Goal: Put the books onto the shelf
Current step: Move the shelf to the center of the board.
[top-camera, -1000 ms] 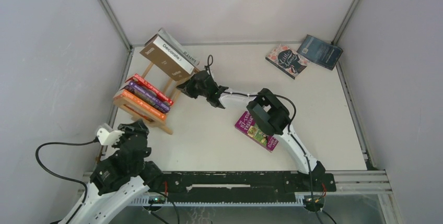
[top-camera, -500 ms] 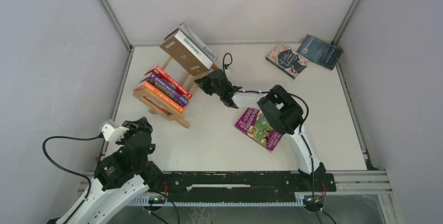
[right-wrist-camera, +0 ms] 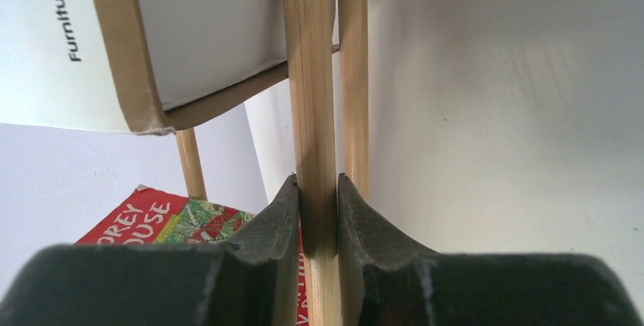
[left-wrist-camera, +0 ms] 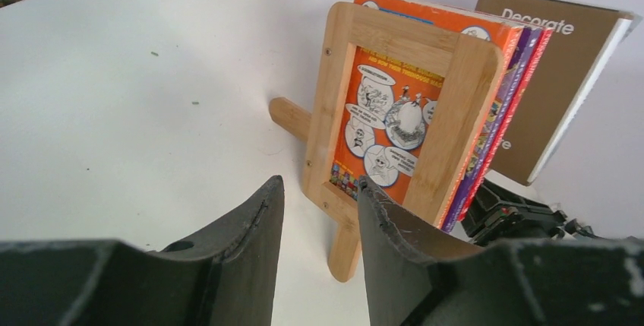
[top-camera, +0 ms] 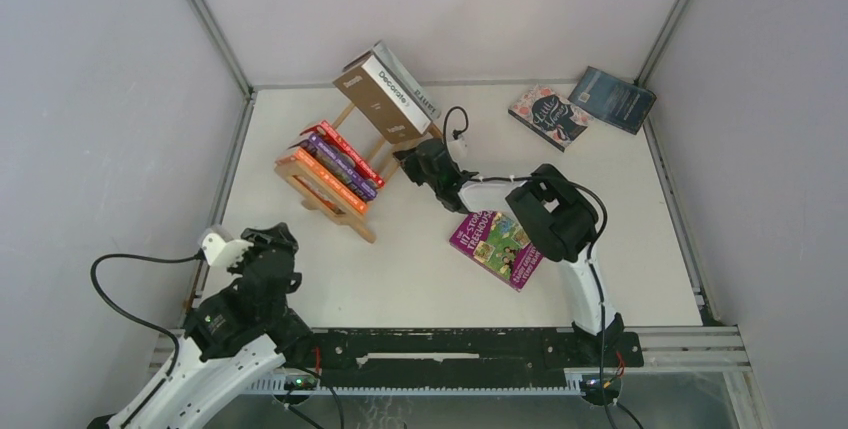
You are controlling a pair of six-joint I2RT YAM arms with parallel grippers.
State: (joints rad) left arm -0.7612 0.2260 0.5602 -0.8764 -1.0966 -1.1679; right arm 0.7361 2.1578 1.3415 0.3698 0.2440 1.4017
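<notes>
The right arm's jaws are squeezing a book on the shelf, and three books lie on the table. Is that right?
Not quite. The right arm has its jaws squeezing a wooden post of the shelf, not a book; the right wrist view shows it. Three books do lie on the table.

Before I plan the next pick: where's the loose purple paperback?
Top view: the purple paperback lies flat right of centre, partly under the right arm, off the shelf.
</notes>
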